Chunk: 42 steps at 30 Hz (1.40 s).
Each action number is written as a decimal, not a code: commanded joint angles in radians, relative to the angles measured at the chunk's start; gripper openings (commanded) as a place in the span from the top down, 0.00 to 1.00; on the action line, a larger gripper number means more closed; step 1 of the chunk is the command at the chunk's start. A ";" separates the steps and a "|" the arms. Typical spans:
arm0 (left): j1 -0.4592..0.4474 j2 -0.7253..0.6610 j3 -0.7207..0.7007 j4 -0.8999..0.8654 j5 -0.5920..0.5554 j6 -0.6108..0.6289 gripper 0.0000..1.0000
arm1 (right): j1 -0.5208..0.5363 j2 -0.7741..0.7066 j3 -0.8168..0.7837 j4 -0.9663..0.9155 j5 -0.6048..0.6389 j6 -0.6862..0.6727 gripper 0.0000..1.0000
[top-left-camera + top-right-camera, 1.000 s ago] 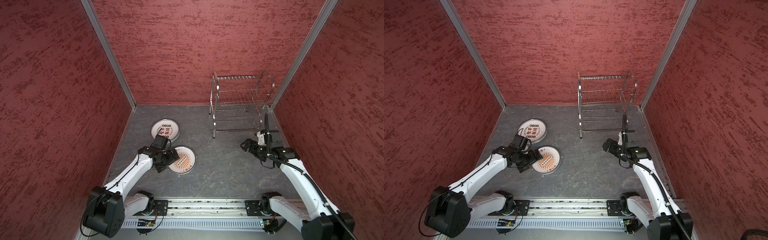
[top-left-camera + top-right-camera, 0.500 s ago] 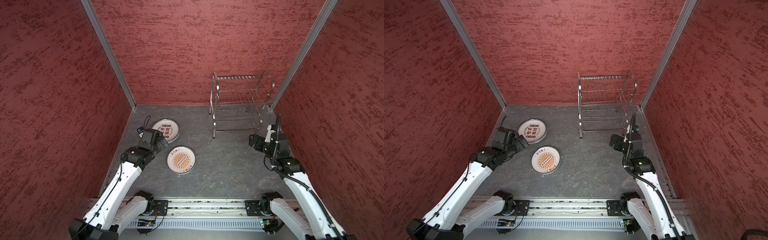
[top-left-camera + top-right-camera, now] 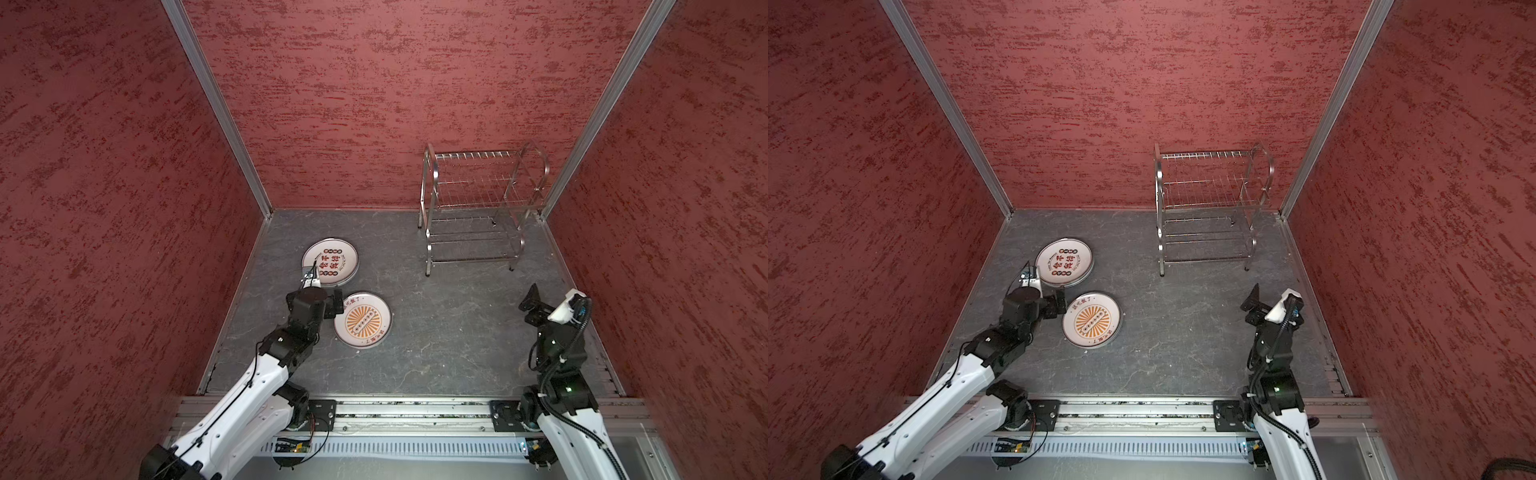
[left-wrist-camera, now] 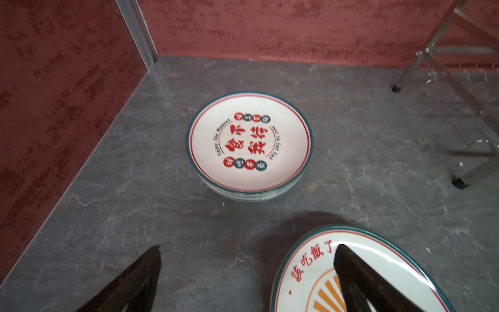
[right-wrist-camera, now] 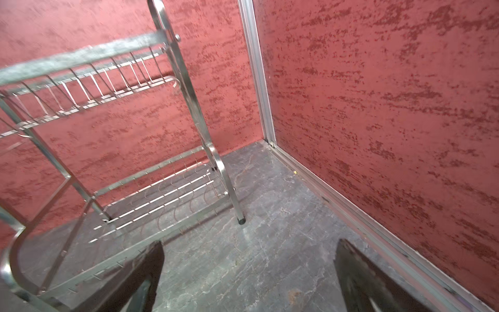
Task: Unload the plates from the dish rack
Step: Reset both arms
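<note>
A: What is shown in both top views?

B: A shiny two-tier dish rack of stainless-steel wire [image 3: 482, 195] is seen standing at the far right corner of a grey, stone-veined tabletop [image 3: 436, 340], close to rough red plastered walls [image 3: 374, 83]; arched loops are formed at its ends. A stack of round white plates printed with red-and-black characters [image 3: 330, 262] is laid flat at the far left, well apart from the rack; a round white plate with an orange sunburst [image 3: 363, 319] is laid just beside it, nearer the front.

A: And the grippers there?

B: The left gripper [image 3: 334, 305] is held at the sunburst plate's edge on the left-wall side; the right gripper [image 3: 534, 307] is raised near the right wall, in front of the rack and apart from it.

A: What is added by the left wrist view?

B: The stack [image 4: 249, 141] is shown glossy, edged with a teal rim and a thin red line; several rims are seen beneath the top one. The left gripper's black, wedge-shaped fingers [image 4: 361, 283] are spread wide; nothing is gripped; one is seen over the sunburst plate [image 4: 305, 270]; contact cannot be told.

A: And by the right wrist view?

B: The rack [image 5: 81, 57] is shown slightly blurred; flat bars, thin wire slots and black-capped legs are made out. The right gripper's fingers [image 5: 359, 281] are spread fully; only tabletop is seen between them; nothing is held.
</note>
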 commanded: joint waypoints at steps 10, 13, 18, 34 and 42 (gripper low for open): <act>0.217 0.019 -0.251 0.591 0.042 0.076 0.00 | -0.007 0.605 0.075 0.438 0.013 -0.075 0.01; 0.282 0.129 -0.296 0.777 0.118 0.077 0.01 | -0.018 0.720 0.092 0.518 -0.033 -0.085 0.01; 0.333 0.363 -0.278 0.990 0.217 0.117 0.01 | -0.053 0.862 0.109 0.658 -0.082 -0.086 0.01; 0.387 0.740 -0.145 1.195 0.428 0.202 0.01 | -0.137 1.037 0.060 0.991 -0.212 -0.115 0.01; 0.397 0.822 -0.137 1.259 0.458 0.201 0.01 | -0.142 1.229 0.048 1.197 -0.258 -0.143 0.01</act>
